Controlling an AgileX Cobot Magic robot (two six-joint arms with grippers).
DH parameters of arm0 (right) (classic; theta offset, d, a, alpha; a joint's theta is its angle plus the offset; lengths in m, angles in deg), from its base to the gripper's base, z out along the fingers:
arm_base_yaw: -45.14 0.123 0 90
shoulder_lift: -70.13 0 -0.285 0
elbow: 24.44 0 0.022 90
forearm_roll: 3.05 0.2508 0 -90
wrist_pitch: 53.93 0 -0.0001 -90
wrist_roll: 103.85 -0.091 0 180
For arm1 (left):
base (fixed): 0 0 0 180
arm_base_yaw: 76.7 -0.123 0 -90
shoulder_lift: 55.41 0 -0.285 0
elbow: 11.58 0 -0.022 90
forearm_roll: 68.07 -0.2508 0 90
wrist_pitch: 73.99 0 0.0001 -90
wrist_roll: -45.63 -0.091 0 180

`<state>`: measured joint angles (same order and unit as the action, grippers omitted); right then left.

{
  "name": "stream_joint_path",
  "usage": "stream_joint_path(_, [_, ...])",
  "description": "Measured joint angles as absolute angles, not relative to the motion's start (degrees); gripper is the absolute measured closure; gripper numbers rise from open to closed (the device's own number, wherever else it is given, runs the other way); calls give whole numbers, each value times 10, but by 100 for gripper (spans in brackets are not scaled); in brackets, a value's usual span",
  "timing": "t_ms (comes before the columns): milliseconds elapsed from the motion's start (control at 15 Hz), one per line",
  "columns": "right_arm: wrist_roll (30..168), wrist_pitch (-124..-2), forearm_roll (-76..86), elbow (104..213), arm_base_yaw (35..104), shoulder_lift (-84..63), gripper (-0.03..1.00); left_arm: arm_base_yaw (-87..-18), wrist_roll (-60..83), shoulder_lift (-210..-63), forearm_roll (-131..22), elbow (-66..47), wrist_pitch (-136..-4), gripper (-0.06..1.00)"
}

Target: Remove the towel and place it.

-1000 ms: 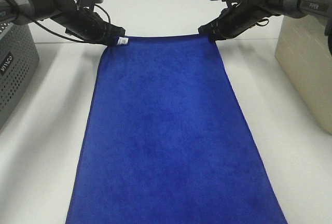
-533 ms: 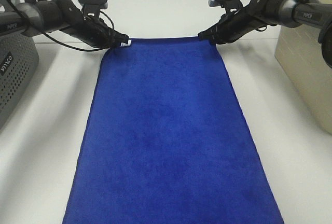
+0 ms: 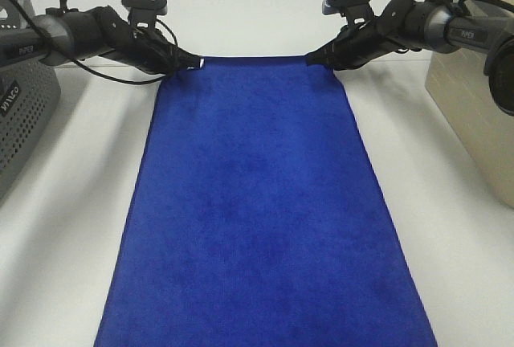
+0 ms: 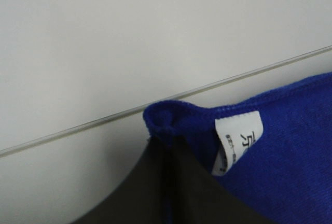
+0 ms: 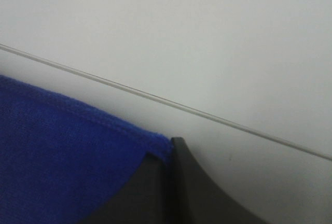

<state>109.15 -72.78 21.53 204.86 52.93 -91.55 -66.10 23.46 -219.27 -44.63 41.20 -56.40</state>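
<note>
- While the towel (image 3: 261, 218) is spread flat, its far corners are pinched by the left gripper (image 3: 191, 64) and right gripper (image 3: 315, 59).
- Bare table (image 3: 72, 202) is left along both long edges.

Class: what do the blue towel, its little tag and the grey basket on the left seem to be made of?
Towel: plush, matte fabric, probably microfibre; fuzzy nap, stitched hem.
Tag: thin white woven or printed label, likely synthetic; it bears dark print.
Basket: looks like moulded grey plastic; regular perforations.
</note>
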Motion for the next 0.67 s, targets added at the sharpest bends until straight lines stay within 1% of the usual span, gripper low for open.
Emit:
stream_joint_path(267, [1091, -717, 213, 2049, 529, -924, 95, -658, 233, -2217, -446, 449, -566, 94])
stream_joint_path(667, [1091, -709, 212, 2049, 529, -924, 95, -657, 233, -2217, -449, 450, -568, 94])
